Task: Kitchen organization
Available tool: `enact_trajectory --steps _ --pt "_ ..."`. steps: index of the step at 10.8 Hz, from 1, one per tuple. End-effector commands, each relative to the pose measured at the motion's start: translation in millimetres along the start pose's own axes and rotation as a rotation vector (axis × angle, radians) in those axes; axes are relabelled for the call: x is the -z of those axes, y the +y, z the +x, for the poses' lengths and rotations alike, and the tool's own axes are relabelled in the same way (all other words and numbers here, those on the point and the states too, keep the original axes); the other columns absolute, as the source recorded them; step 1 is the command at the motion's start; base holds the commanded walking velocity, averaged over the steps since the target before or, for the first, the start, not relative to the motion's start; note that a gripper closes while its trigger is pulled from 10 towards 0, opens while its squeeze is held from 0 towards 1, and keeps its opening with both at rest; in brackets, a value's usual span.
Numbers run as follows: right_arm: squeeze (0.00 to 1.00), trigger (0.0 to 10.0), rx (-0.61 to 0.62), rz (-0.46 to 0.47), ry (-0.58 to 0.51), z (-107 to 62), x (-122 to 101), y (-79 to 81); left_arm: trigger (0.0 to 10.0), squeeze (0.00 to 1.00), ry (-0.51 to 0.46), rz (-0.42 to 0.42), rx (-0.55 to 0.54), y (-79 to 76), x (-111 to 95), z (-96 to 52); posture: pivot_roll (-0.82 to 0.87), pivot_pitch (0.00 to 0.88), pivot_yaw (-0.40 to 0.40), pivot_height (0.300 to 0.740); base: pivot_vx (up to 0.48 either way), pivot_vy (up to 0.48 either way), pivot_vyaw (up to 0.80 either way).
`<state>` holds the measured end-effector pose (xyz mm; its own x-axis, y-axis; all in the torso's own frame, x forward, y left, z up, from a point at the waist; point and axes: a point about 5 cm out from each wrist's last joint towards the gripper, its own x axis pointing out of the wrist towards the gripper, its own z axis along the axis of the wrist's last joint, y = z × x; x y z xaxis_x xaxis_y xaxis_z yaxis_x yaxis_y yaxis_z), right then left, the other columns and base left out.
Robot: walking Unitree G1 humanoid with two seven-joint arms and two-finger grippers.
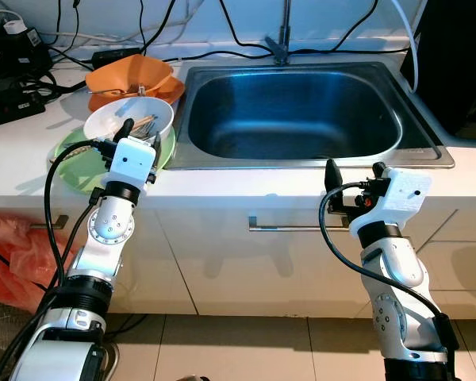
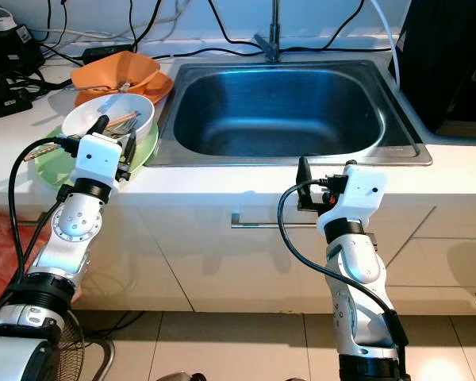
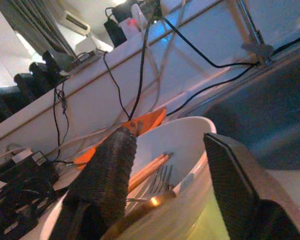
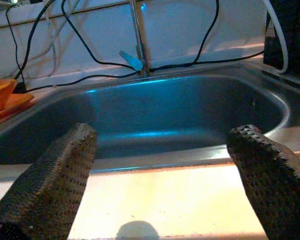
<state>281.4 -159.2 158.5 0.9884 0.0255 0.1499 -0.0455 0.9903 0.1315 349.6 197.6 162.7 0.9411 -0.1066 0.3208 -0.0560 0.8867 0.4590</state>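
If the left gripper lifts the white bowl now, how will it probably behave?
The white bowl looks rigid and glossy, so probably slippery and breakable. Loose utensils inside may slide or rattle if it tilts. The open left gripper is at its near rim, so a rim grip may tip it.

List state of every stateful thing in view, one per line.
Sink: empty, no water running.
White bowl: upright on the green plate, holding chopsticks and a fork.
Green plate: flat on the counter, under the white bowl.
Orange bowl: upright on an orange plate behind the white bowl.
Left gripper: fingers open, at the white bowl's near rim.
Right gripper: fingers open, holding nothing, at the counter edge facing the sink.
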Motion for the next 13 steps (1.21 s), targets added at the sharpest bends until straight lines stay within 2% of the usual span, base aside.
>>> enact_trajectory --steps 1,7,13 --pt "0.27 10.0 -0.006 0.005 -0.008 -1.0 -4.0 0.9 0.0 0.0 -0.003 0.021 0.006 3.3 -0.9 2.8 0.0 0.062 0.081 0.74 0.0 0.0 0.0" --pt "0.27 10.0 -0.004 0.008 -0.006 -0.6 -3.5 0.8 0.0 0.0 -0.014 0.002 0.031 0.8 -2.2 3.5 0.0 0.059 0.083 0.74 0.0 0.0 0.0" --pt "0.26 10.0 -0.003 0.01 -0.01 -0.1 -3.3 1.4 0.0 0.0 -0.026 0.011 0.008 9.9 -4.1 6.9 0.0 0.055 0.085 0.74 0.0 0.0 0.0"
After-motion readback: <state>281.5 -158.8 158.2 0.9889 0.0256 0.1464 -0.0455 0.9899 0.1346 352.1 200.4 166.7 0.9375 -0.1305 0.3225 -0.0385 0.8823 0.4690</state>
